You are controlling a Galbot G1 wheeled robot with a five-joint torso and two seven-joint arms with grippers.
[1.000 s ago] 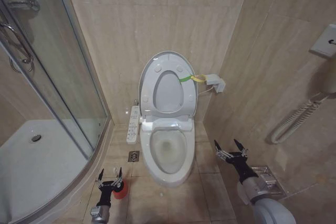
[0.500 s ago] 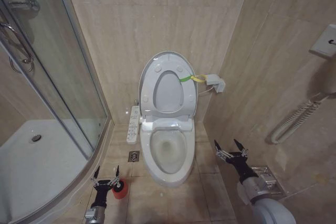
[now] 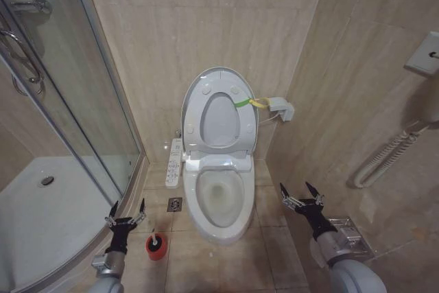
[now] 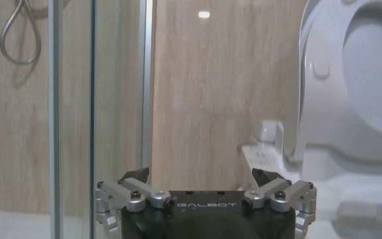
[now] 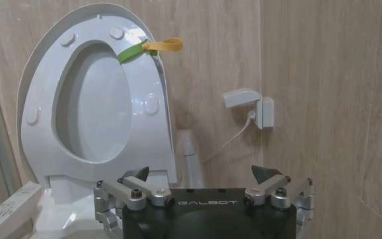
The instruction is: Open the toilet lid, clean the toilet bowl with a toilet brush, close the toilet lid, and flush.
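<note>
The toilet lid (image 3: pixel 219 118) stands raised against the back wall with the seat ring up in front of it; a green-yellow band (image 3: pixel 247 102) sticks out at its edge. Below it the white toilet bowl (image 3: pixel 194 207) is uncovered. The toilet brush (image 3: pixel 156 245) stands in its red holder cup on the floor, left of the bowl. My left gripper (image 3: pixel 127 205) is open, empty, and a little up and to the left of the brush, near the shower's edge. My right gripper (image 3: pixel 295 189) hangs open and empty to the right of the bowl. The lid (image 5: pixel 91 109) also shows in the right wrist view beyond the right gripper (image 5: pixel 201 172).
A glass shower door (image 3: pixel 82 101) and curved white shower tray (image 3: pixel 41 217) close off the left. A white button panel (image 3: pixel 174 162) and a floor drain (image 3: pixel 174 204) lie left of the bowl. A wall socket (image 3: pixel 281 108), a coiled hose (image 3: pixel 384 159) and a metal rack (image 3: pixel 346 235) are on the right.
My left gripper has drawn back from over the red holder cup, moving left and up toward the shower edge. The brush stays in its cup. The right arm has not moved.
</note>
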